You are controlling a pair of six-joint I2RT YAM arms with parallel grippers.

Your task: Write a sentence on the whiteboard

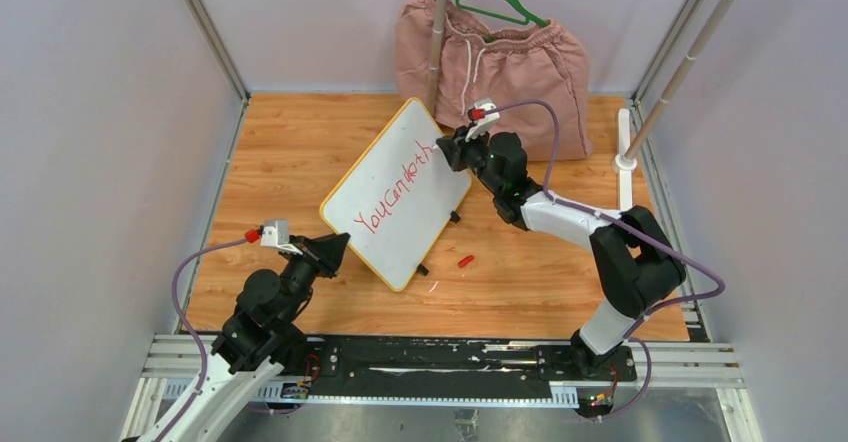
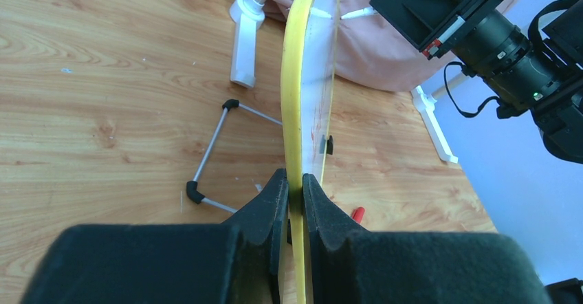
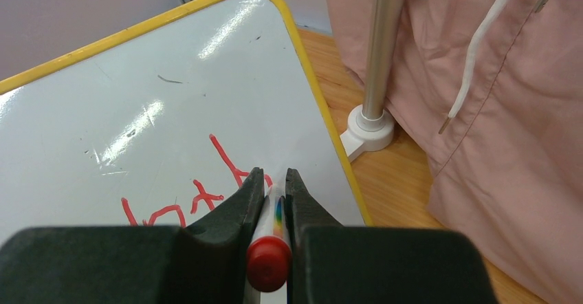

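Small white rectangular whiteboard point(image 1: 415, 224) with thin yellow rim: set diagonally mid-way on the wooden surface point(image 1: 560, 272), lower-left edge pinched in left hand point(image 2: 295, 187).
Red handwritten sentence point(image 1: 393, 192): one line across the whiteboard, far end at right hand point(image 3: 275, 180).
Right hand: closed on white marker with red end point(image 3: 269, 263), tip at the lettering.
Small red cap point(image 1: 465, 260): loose on the surface, near the whiteboard's lower-right edge.

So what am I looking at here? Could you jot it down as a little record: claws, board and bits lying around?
Left gripper: shut on the whiteboard, at its yellow rim
Right gripper: shut on a marker, tip at the board
Board position: on the wooden table, turned askew
Writing: one line of red letters
Loose bit: small red piece beside the board
Behind: pink shorts, green hanger
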